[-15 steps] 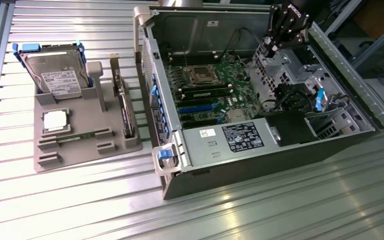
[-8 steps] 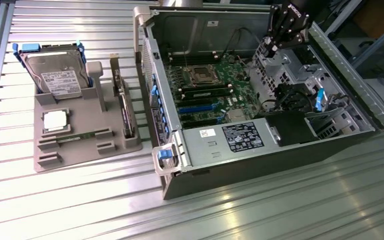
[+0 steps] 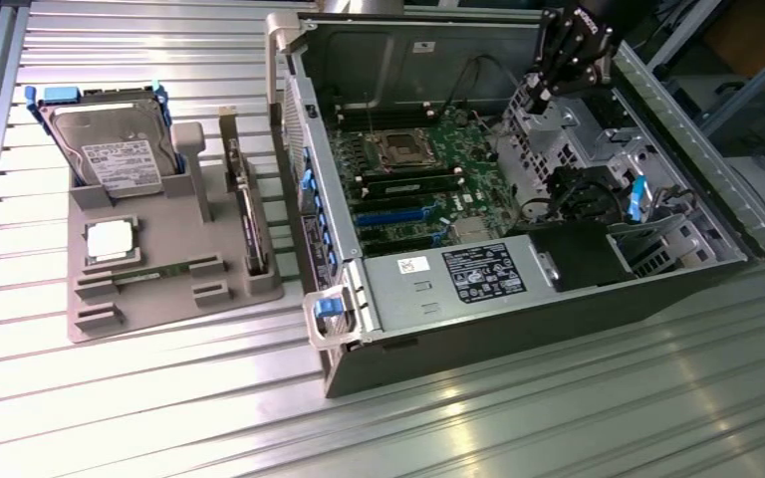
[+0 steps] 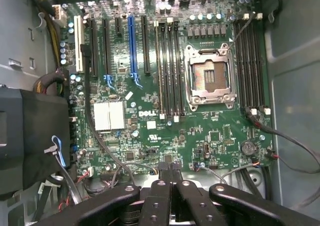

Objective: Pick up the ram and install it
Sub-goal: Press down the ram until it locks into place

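The ram (image 3: pixel 156 273), a thin green stick, lies in a slot of the grey holder tray (image 3: pixel 104 324) at the lower left of the exterior view, below the square silver CPU (image 3: pixel 113 242) and the hard drive (image 3: pixel 120 159). Well apart from it, the gripper (image 3: pixel 546 95) hangs at the upper right over the open computer case (image 3: pixel 516 319), its fingers pressed together on nothing. The wrist view looks straight down on the motherboard (image 4: pixel 150 131), showing the empty CPU socket (image 4: pixel 210 75) and the dark memory slots (image 4: pixel 170 70) beside it, with the closed fingers (image 4: pixel 172 178) at the frame's bottom edge.

green motherboard (image 4: pixel 200 131), grey tray (image 3: pixel 156 289), black hand (image 4: pixel 172 183)
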Tool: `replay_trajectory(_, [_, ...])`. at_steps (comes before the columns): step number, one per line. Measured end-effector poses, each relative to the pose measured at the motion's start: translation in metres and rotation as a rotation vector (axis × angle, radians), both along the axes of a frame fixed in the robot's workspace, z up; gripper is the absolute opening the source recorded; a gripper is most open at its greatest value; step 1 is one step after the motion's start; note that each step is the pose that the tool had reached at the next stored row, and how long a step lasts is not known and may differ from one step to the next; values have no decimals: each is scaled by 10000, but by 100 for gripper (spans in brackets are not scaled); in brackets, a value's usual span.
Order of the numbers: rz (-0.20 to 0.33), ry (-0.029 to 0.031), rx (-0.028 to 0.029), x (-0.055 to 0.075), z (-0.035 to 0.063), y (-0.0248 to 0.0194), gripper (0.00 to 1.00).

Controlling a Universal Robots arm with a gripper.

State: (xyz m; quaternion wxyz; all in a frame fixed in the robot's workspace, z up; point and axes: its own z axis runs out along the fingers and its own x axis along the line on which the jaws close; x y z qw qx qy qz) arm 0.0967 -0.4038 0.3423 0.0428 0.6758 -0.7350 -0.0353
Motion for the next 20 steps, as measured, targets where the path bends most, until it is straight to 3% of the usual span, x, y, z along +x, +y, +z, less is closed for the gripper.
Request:
replay_trajectory(8, [-1121,-1,-101,12,0,0,11])
replay_trajectory(20, [-2461,5,-127,14,0,0,11])
